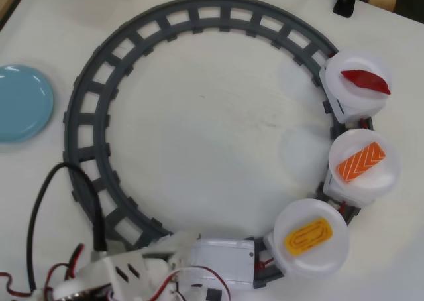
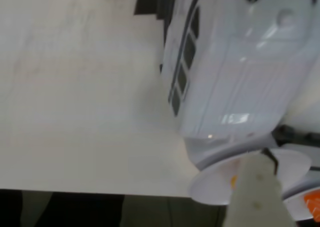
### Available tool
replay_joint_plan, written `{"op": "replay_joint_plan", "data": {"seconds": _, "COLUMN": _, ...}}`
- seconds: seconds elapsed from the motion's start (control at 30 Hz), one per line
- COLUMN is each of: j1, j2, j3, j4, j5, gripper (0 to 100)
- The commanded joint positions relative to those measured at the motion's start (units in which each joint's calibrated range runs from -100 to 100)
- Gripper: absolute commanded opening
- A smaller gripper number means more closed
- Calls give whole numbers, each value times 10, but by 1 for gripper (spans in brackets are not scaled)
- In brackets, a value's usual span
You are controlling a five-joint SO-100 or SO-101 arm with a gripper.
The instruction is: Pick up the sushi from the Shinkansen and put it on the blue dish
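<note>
open tabletop point(image 1: 205, 128) inside track ring point(image 1: 86, 89), plates crowding right

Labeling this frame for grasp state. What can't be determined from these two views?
- Hand: overhead view, bottom edge crops the arm and it overlaps the Shinkansen; open or shut unclear.
- Hand, wrist view: only one blurred finger shows, cut by the bottom edge.
- Sushi: wrist view, just an orange sliver beside that finger.
- Blue dish: overhead view, left edge crops it.

My overhead camera looks straight down on the bench point(image 1: 218, 135); my wrist camera sits close beside the Shinkansen point(image 2: 235, 67), which both views show.
</note>
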Motion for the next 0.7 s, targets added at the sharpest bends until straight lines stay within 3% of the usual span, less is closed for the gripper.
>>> {"op": "replay_joint_plan", "data": {"seconds": 0.0, "j1": 9, "j2": 10, "j3": -33, "j4": -25, "j5": 5, "gripper": 27}}
{"op": "replay_joint_plan", "data": {"seconds": 0.67, "j1": 19, "j2": 90, "j3": -31, "j4": -162, "j5": 11, "gripper": 27}}
